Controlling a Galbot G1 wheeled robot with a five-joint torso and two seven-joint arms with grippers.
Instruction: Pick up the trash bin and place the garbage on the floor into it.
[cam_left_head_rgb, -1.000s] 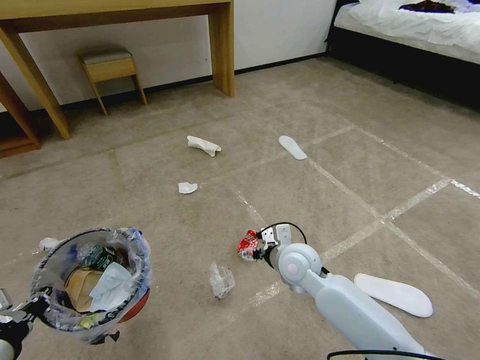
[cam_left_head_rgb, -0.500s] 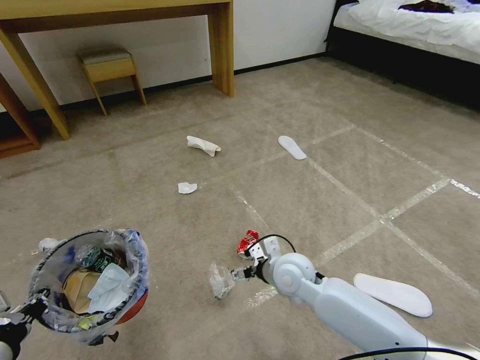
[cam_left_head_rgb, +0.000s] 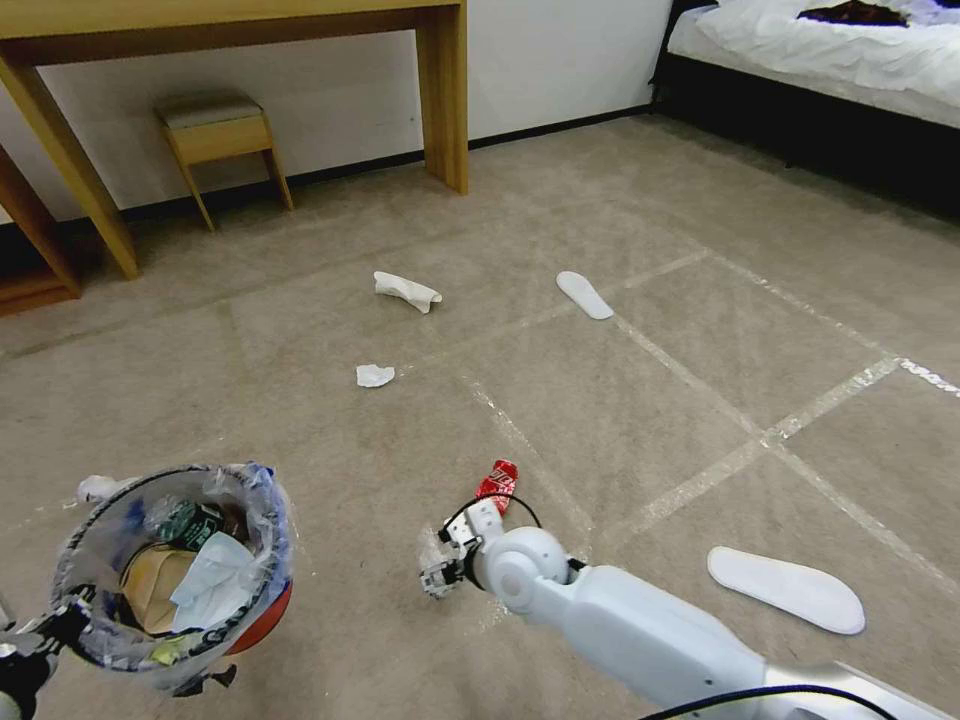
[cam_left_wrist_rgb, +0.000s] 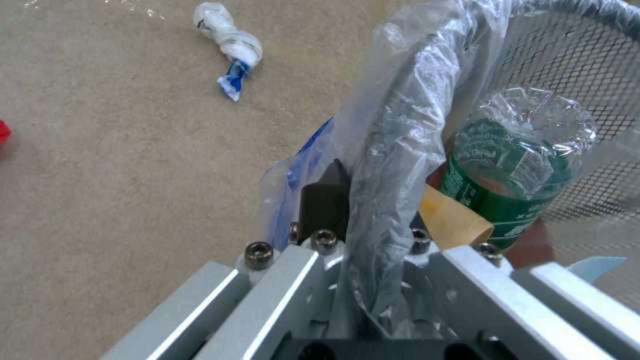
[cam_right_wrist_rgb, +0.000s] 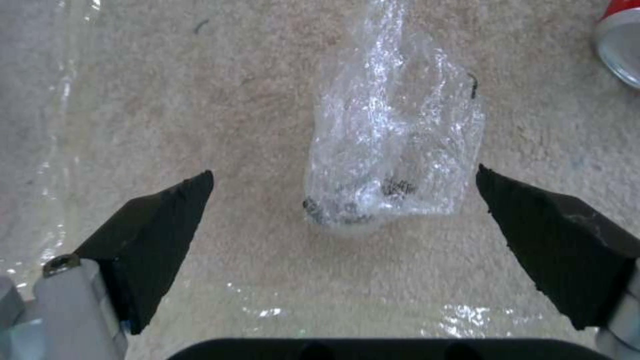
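You're mid-pickup: your right gripper (cam_right_wrist_rgb: 343, 220), fingers spread, straddles the clear wrapper (cam_right_wrist_rgb: 393, 145) on the carpet (cam_left_head_rgb: 330, 440); lower, probably slightly, and close, while your left gripper (cam_left_wrist_rgb: 373, 235) grips the bin (cam_left_head_rgb: 175, 575) nearby, left.

No legible text in any view. Green label on the clear plastic bottle (cam_left_wrist_rgb: 517, 170) inside the trash bin (cam_left_wrist_rgb: 587, 85): pale print present, characters too blurred to read. Blue print on the bin liner bag (cam_left_wrist_rgb: 400, 125): no letters resolvable. Red crushed can (cam_left_head_rgb: 497, 482) on the floor (cam_left_head_rgb: 650, 400): white markings visible, unreadable. Crumpled clear plastic wrapper (cam_right_wrist_rgb: 393, 145): small dark specks of print near one end, not decipherable
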